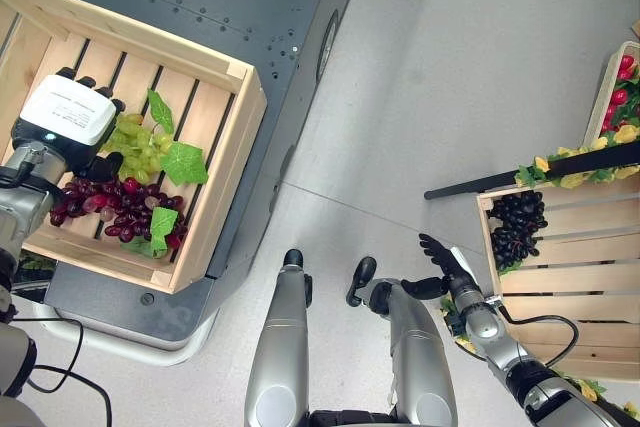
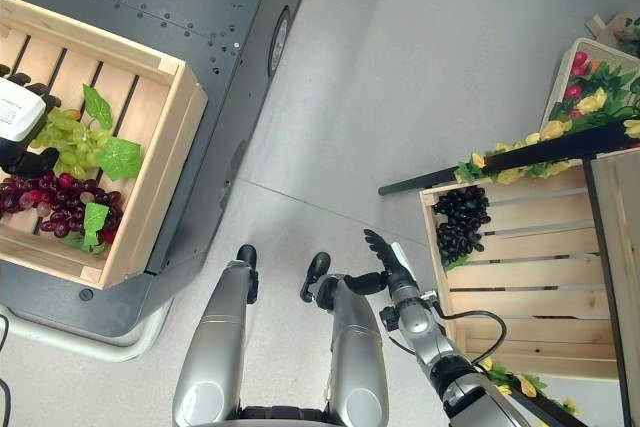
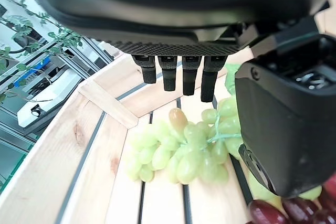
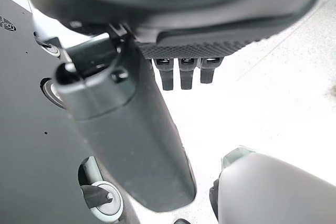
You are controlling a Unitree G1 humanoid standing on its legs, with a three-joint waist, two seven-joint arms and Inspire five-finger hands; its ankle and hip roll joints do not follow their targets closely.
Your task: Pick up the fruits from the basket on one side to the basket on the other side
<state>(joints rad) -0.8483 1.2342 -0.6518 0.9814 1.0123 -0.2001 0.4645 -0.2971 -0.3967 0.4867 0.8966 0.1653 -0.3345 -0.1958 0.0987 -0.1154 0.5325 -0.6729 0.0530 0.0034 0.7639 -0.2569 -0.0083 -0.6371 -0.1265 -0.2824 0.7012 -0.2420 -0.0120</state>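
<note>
The right hand [image 1: 441, 253] is seen nearest, held over the grey floor [image 1: 440, 77] with its fingers straight and spread; nothing is held in it. To its right, the pale slatted wooden crate on the right [image 1: 560, 247] is placed, and a bunch of black grapes [image 1: 517, 226] lies in the crate's upper left corner. A dark bar dressed with yellow flowers and green leaves [image 1: 560, 173] is laid across the top of that crate.

On the far side from that crate, the light wooden crate on the left [image 1: 225, 172] is set on a dark grey metal platform [image 1: 240, 7]. A bunch of green grapes [image 1: 140, 147], a bunch of red grapes [image 1: 115, 209] and loose green leaves [image 1: 180, 162] lie in it. The left hand [image 1: 65, 117] is positioned over the green grapes; in the left wrist view its fingers [image 3: 178, 72] hang straight above the bunch, the thumb stands apart, and nothing is gripped.

Risks are judged as follows. The green bunch is loose and irregular, so a shallow closure is likely to catch only a few grapes and the bunch may drop. The red bunch touches the green one and may be dragged along. A leaf may be pinched instead of fruit. The crate's wall may be struck during lifting.
</note>
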